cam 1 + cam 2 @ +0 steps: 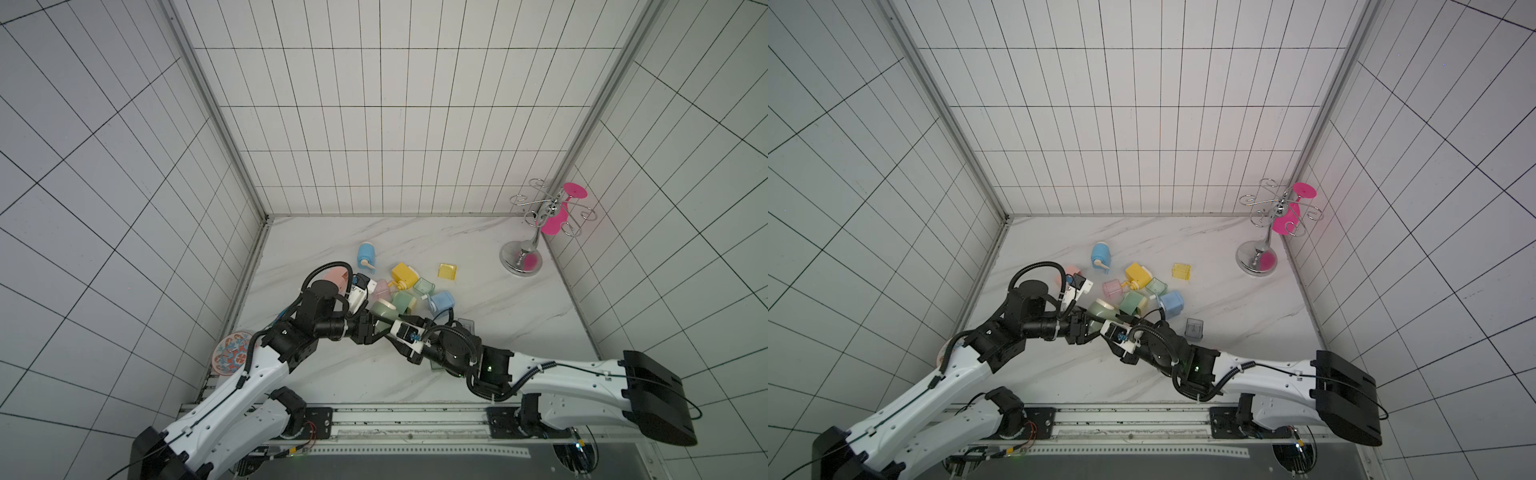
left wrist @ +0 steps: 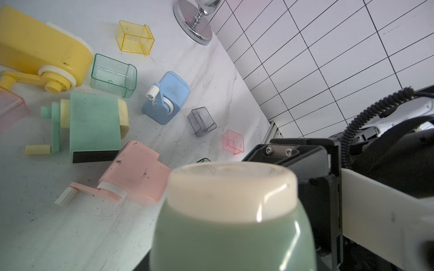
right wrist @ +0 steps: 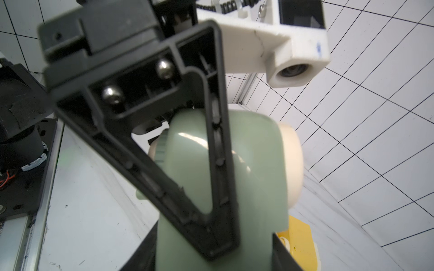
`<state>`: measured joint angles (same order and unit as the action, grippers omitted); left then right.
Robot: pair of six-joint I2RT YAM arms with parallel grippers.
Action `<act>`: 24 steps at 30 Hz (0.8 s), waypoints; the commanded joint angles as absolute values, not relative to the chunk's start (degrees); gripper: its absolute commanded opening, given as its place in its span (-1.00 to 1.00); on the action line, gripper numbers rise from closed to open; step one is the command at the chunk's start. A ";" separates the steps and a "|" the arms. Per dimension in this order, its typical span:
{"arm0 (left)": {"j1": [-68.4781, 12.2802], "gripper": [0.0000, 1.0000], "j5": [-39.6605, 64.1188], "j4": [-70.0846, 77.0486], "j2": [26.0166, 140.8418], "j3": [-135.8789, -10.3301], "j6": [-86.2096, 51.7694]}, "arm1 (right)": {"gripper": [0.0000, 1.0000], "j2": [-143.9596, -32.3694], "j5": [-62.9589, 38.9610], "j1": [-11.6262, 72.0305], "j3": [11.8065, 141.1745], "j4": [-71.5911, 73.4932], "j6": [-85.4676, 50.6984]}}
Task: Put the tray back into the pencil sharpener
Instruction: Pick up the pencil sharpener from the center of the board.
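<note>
— Sage-green pencil sharpener (image 2: 232, 225) with a cream end: who has it?
— The right hand (image 3: 216, 257) grips it, the body wedged between its dark fingers. The left hand (image 2: 234, 262) meets it from the opposite side, with one finger (image 3: 218, 164) lying flat along the sharpener's flank. Whether that hand clamps or only touches, I cannot tell.
— Where over the table (image 2: 70, 234)?
— Near the front, just before the cluster of other sharpeners.
— And the tray?
— Several lie loose on the table. A clear green tray (image 2: 114, 75) sits just beside the yellow sharpener (image 2: 40, 54). A grey tray (image 2: 202, 120) and a red tray (image 2: 233, 145) lie near the pale blue sharpener (image 2: 166, 97). A yellow tray (image 2: 135, 37) lies farther out, toward the chrome stand (image 2: 195, 23). Which one fits the held sharpener, I cannot tell.
</note>
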<state>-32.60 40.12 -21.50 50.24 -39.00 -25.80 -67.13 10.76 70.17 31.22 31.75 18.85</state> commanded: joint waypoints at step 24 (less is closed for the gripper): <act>-68.50 -0.93 2.61 -23.21 64.53 -38.10 13.92 | -0.33 -38.33 15.93 65.39 30.06 -36.15 -56.48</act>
<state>-66.41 6.57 -25.02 61.34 -37.12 8.34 -38.61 18.26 66.48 30.06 -27.38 -44.80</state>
